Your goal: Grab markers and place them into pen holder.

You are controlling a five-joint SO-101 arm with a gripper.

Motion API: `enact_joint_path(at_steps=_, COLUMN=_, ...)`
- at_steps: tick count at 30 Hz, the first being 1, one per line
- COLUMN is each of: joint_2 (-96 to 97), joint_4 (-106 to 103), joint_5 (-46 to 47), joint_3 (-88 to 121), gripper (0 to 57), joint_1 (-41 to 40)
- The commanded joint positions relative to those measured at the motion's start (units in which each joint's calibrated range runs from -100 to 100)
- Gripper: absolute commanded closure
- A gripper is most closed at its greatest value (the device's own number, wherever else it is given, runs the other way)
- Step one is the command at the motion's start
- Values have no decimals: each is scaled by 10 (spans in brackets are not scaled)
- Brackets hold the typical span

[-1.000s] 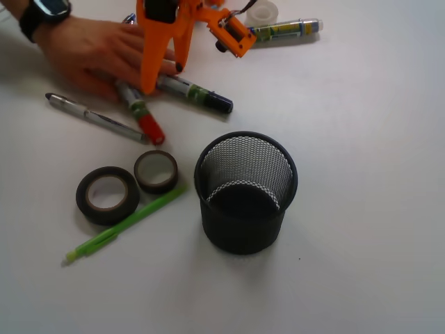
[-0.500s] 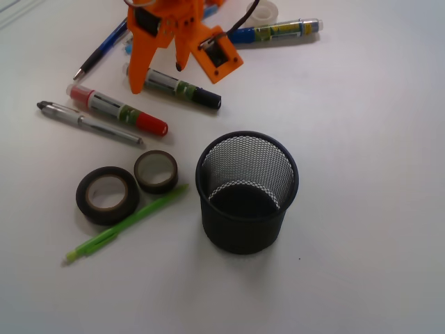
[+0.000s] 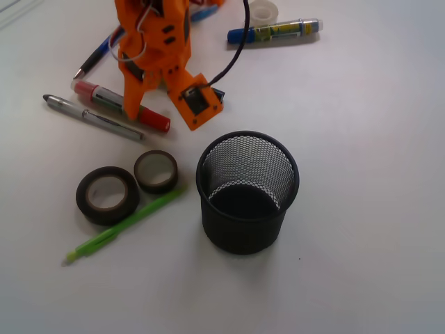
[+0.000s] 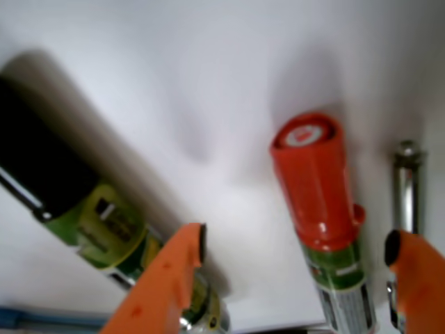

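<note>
Red-capped and thick, one marker (image 3: 122, 107) lies on the white table (image 3: 361, 139) left of and behind the pen holder (image 3: 247, 191), and the orange gripper (image 3: 156, 104) stands over it. In the wrist view its jaws are spread wide, one fingertip on each side of the red cap (image 4: 313, 181), gripping nothing. The black-capped marker (image 4: 76, 202) lies just outside the left fingertip (image 4: 182, 259), mostly hidden under the gripper in the front view. A third marker with a blue cap (image 3: 274, 30) rests well apart at the far edge, beside a clear tape roll (image 3: 263, 11). A silver pen (image 3: 90, 117) lies just beside the red-capped marker. Two dark tape rolls (image 3: 128, 184) and a lime-green pencil (image 3: 125, 223) sit left of the mesh cup.
</note>
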Motion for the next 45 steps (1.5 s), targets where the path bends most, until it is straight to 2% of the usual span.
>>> enact_joint_path(at_steps=1, joint_2=13, joint_4=1, joint_5=4, joint_3=-31, gripper=287, joint_1=12)
enact_joint_path(at_steps=13, joint_2=60, joint_4=0, joint_5=1, joint_3=-31, gripper=294, joint_1=26)
enact_joint_path(at_steps=15, joint_2=62, joint_4=0, joint_5=1, joint_3=-31, gripper=336, joint_1=26)
enact_joint_path(at_steps=21, joint_2=64, joint_4=-8, joint_5=4, joint_3=-31, gripper=516, joint_1=27)
enact_joint_path(at_steps=24, joint_2=64, joint_4=-9, joint_5=4, joint_3=-31, gripper=565, joint_1=25)
enact_joint_path(at_steps=31, joint_2=47, joint_4=3, joint_5=18, joint_3=-43, gripper=570, joint_1=24)
enact_joint_path(at_steps=36, joint_2=-31, joint_4=99, joint_5=5, joint_3=-157, gripper=570, joint_1=-13)
enact_joint_path(at_steps=45, joint_2=-106, joint_4=176, joint_5=-112, joint_3=-422, gripper=570, joint_1=-82)
